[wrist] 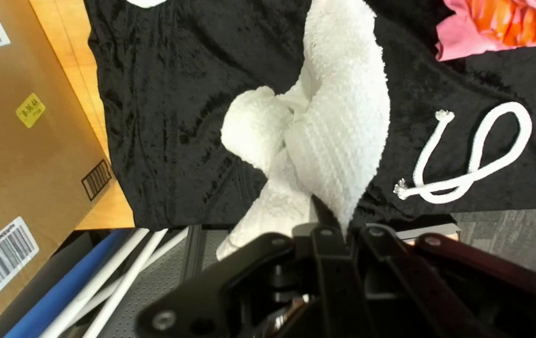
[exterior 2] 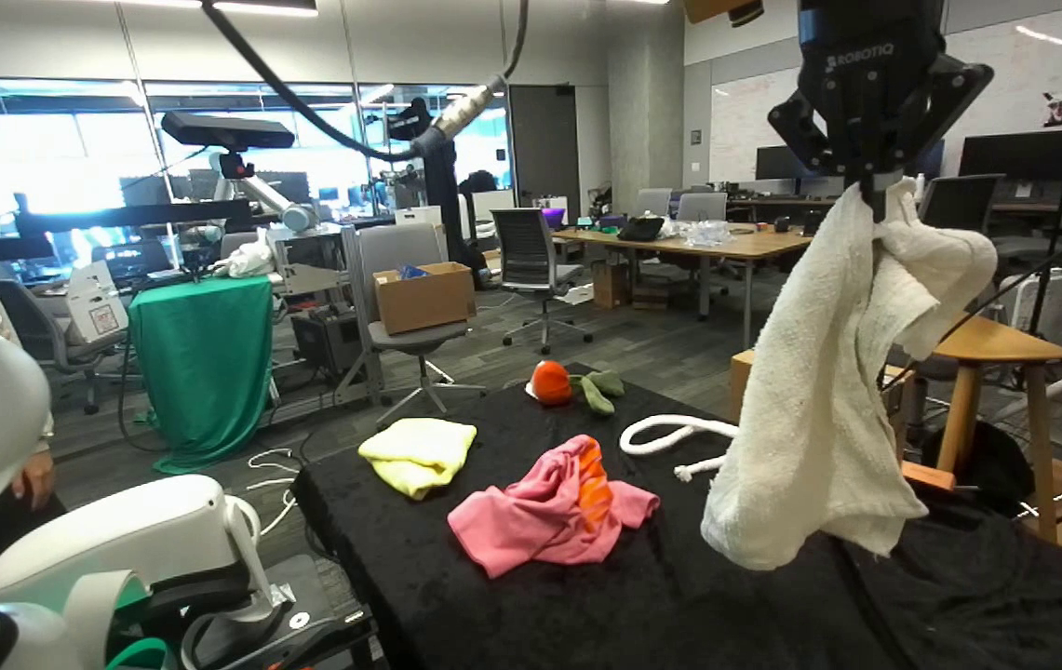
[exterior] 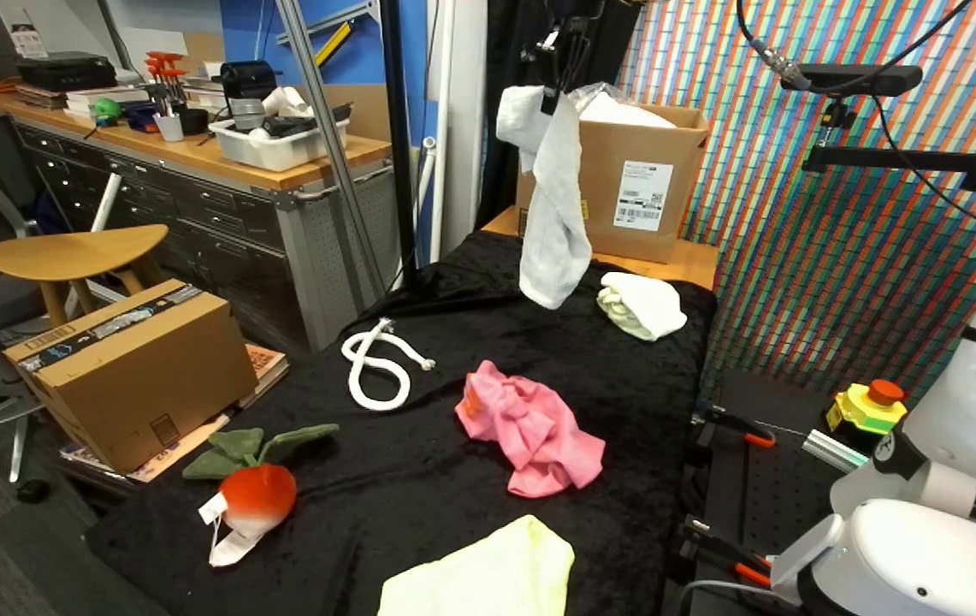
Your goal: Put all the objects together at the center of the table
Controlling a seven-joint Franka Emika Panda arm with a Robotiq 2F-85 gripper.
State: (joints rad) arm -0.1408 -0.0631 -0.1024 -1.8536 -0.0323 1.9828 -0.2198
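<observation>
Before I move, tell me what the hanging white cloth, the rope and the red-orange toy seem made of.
Hanging white cloth: matte, likely cotton terry; its surface looks nubbly.
Rope: matte, cotton or perhaps synthetic fibre; its ends fray.
Red-orange toy: probably plush; it looks velvety, softly sheened.

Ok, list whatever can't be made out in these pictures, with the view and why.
White rope loop: partly hidden behind the held white cloth, in an exterior view.
Pale yellow cloth: cut off by the bottom edge, in an exterior view.
Folded white cloth: mostly cut off by the top edge, in the wrist view.
White label: fine print too small to read, in an exterior view.
</observation>
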